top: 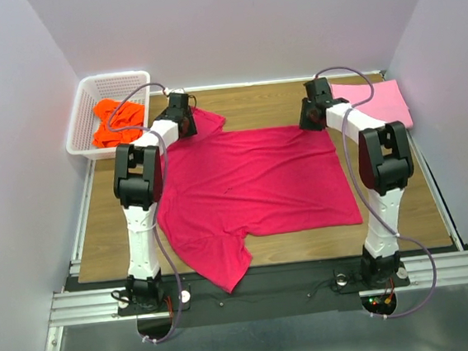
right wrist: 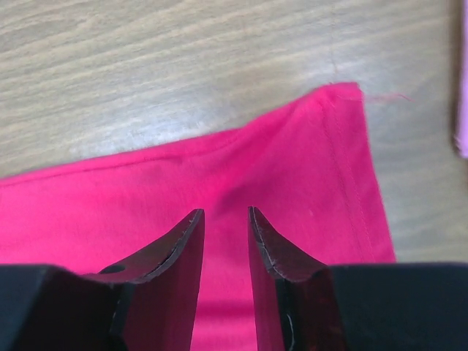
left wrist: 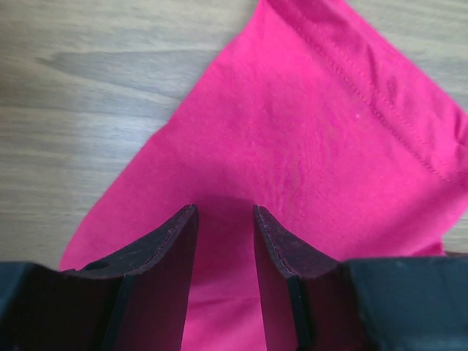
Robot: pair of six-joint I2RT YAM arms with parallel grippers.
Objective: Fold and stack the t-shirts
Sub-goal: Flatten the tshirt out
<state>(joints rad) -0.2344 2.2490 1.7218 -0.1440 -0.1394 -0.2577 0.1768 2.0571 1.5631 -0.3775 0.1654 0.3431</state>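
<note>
Left pincer stands over the far left sleeve of the crimson t-shirt, jaws narrowly apart, tips down at the cloth with no fold gathered between them; right pincer stands likewise, jaws narrow, just inside the far right hem corner. Crimson t-shirt lies spread flat across the middle of the counter, neck end to the left, hem to the right; its near sleeve drapes over the near counter edge. Both pincers sit on the far edge, well apart, which suits a two-point pick-up; lifting that edge at both ends should keep the cloth taut and let it fold toward the near side. Pink t-shirt lies folded at the far right, probably the base of the stack; orange t-shirt lies crumpled in the white basket at the far left, not yet folded.
</note>
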